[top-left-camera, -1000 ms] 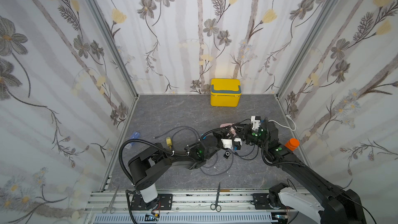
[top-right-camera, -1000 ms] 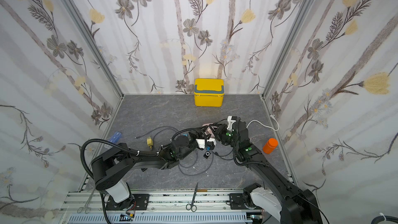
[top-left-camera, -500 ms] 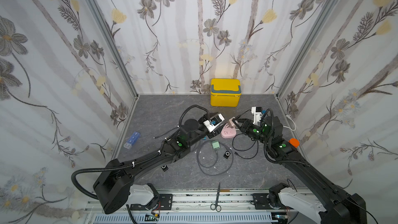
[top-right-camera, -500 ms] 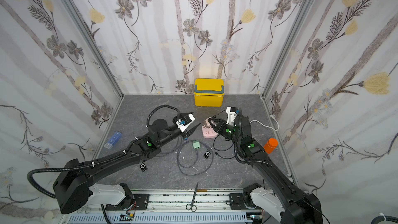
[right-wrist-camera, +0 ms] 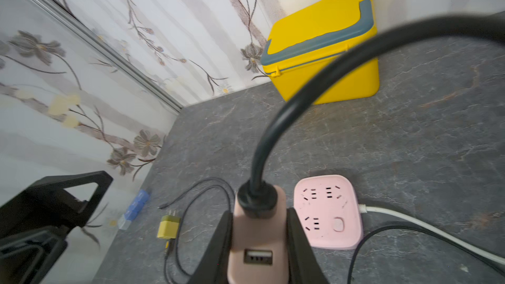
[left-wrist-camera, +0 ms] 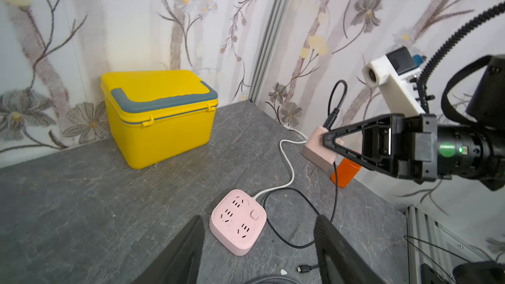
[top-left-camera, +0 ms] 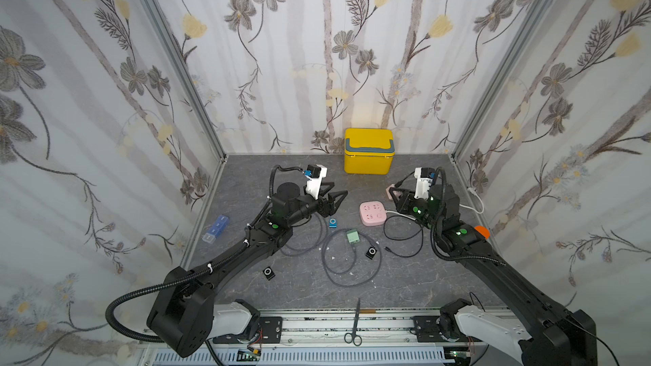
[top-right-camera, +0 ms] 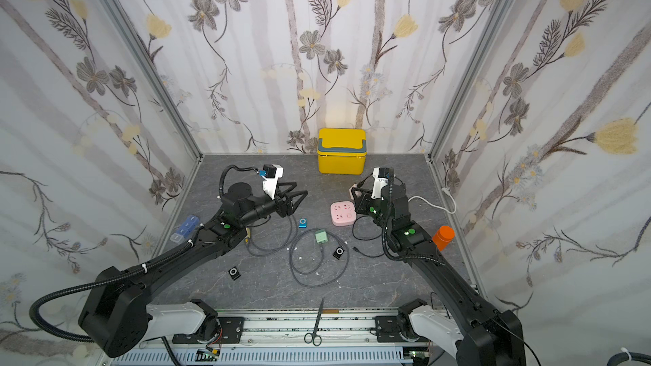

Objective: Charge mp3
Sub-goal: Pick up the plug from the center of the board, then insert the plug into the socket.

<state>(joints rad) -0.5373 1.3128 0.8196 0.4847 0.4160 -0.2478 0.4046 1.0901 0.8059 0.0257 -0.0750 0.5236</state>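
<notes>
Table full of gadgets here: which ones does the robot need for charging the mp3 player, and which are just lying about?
Likely for the job: pink charger held by the right gripper, its black cable, pink power strip, blue mp3 player.
Just lying about: yellow box, orange bottle, blue pill case, scissors.

A yellow box (top-left-camera: 368, 151) with a grey handle is set at 12 o'clock on the bench (top-left-camera: 422, 276), against the back wall. An orange cylinder (top-right-camera: 443, 237) is seen at 3 o'clock, a blue case (top-left-camera: 216, 228) at 9 o'clock, and scissors (top-left-camera: 355, 325) at 6 o'clock on the front rail.
</notes>
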